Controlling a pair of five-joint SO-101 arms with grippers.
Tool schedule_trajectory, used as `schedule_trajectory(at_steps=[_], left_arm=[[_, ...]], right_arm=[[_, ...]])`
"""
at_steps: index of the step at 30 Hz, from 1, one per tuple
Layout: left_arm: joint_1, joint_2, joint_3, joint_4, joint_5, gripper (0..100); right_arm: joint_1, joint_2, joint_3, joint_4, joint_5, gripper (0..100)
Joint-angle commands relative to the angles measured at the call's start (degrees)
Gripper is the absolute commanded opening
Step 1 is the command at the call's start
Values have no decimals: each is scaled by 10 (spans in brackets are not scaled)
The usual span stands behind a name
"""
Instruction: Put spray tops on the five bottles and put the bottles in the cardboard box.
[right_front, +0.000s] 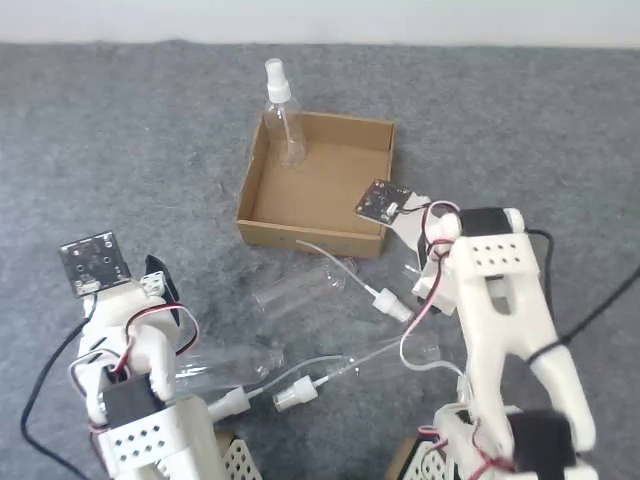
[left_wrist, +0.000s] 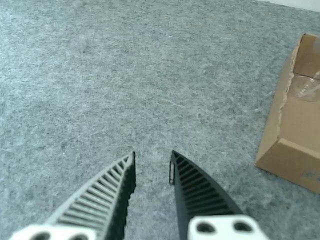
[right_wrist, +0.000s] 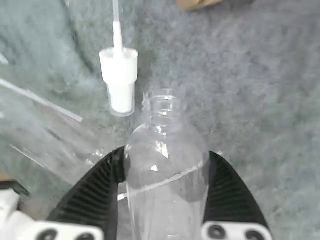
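Right wrist view: the right claw (right_wrist: 166, 155) grips a clear, uncapped bottle (right_wrist: 165, 175) by its body, with a white spray top (right_wrist: 120, 82) lying on the grey table (right_wrist: 260, 75) just beyond its mouth. The left claw (left_wrist: 152, 155) hangs narrowly parted over bare table. Farther off, loose bottles (right_front: 295, 290) lie between the arms. Beyond them, one capped bottle (right_front: 283, 110) stands in the far corner of the box (right_front: 310, 237).

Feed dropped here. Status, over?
Left pincer open over carpet. Right pincer shut on uncapped bottle. Loose spray top beside its mouth. One capped bottle in box.
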Motion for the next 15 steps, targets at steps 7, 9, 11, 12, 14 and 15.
schedule_trajectory(at_steps=[7,9,11,12,14,15], left_arm=[[-2,-1,-2,-1,-7,105],[-2,-1,-2,-1,-7,105],[-2,-1,-2,-1,-7,105],[-2,-1,-2,-1,-7,105],[-2,-1,-2,-1,-7,105],[-2,-1,-2,-1,-7,105]], right_arm=[[-91,-143,-32,63,-149,91],[-106,-161,-32,64,-173,90],[-117,-177,-32,64,-190,90],[-122,-183,-32,64,-196,90],[-128,-199,-32,64,-213,90],[-131,-206,-32,64,-223,90]])
